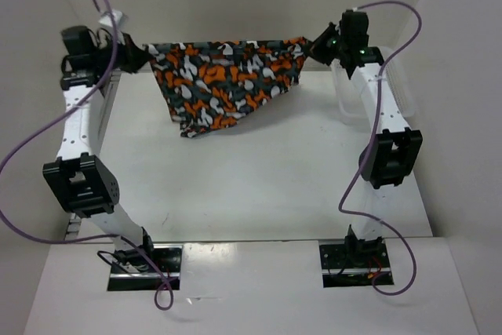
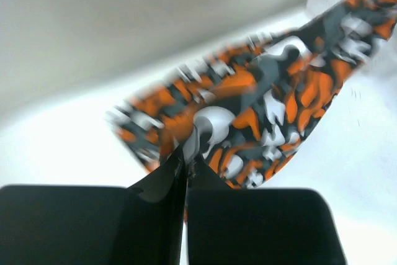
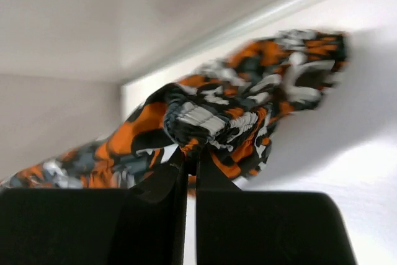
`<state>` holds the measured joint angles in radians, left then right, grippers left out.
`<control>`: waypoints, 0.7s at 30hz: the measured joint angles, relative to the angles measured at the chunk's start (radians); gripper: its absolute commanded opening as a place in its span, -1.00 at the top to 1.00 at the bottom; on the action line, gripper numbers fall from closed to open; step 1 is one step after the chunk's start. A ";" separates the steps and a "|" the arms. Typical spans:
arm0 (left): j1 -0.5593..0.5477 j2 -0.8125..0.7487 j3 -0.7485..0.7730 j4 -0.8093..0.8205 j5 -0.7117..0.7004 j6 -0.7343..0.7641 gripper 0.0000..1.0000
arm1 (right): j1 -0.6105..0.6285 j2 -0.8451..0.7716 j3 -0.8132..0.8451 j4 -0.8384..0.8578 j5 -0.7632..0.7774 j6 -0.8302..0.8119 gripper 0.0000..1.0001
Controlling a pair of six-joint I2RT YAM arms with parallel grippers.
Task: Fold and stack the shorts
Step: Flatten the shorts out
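The shorts (image 1: 223,80), in orange, white, grey and black camouflage, hang stretched in the air at the far side of the table. Their top edge runs straight between my two grippers and the rest droops to a point at the lower left. My left gripper (image 1: 140,56) is shut on the left end of that edge; its wrist view shows the shorts (image 2: 260,110) pinched at the left gripper (image 2: 187,161). My right gripper (image 1: 312,45) is shut on the right end, with the gathered waistband of the shorts (image 3: 211,116) bunched above the right gripper (image 3: 191,151).
A white plastic bin (image 1: 345,96) stands at the far right, partly behind the right arm. White walls close in the table (image 1: 259,186) at the back and both sides. Purple cables loop from both arms.
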<state>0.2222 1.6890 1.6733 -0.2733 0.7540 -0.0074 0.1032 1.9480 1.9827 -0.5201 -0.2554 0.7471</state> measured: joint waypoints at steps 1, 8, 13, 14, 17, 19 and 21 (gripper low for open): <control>0.027 0.007 0.055 0.005 0.021 -0.001 1.00 | -0.005 0.003 0.056 -0.018 -0.006 0.000 1.00; 0.093 -0.180 0.031 0.096 0.175 -0.005 1.00 | 0.006 -0.231 -0.193 0.046 -0.037 -0.004 1.00; 0.093 -0.385 -0.377 0.064 0.237 -0.003 1.00 | -0.004 -0.413 -0.693 0.087 -0.040 0.003 1.00; 0.093 -0.410 -0.468 0.041 0.237 -0.002 1.00 | -0.005 -0.434 -0.789 0.085 -0.040 0.005 1.00; 0.101 -0.465 -0.709 -0.063 0.212 0.000 1.00 | -0.014 -0.480 -1.033 0.079 -0.041 0.020 1.00; 0.108 -0.500 -0.837 -0.128 0.185 0.000 1.00 | -0.018 -0.517 -1.160 0.063 -0.036 0.027 0.96; 0.112 -0.523 -0.911 -0.197 0.149 0.001 1.00 | -0.021 -0.555 -1.233 0.042 -0.028 0.034 0.84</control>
<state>0.3340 1.1656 0.7620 -0.4702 0.9031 -0.0067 0.0818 1.3930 0.7498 -0.4778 -0.2832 0.7815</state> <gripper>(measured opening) 0.007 0.044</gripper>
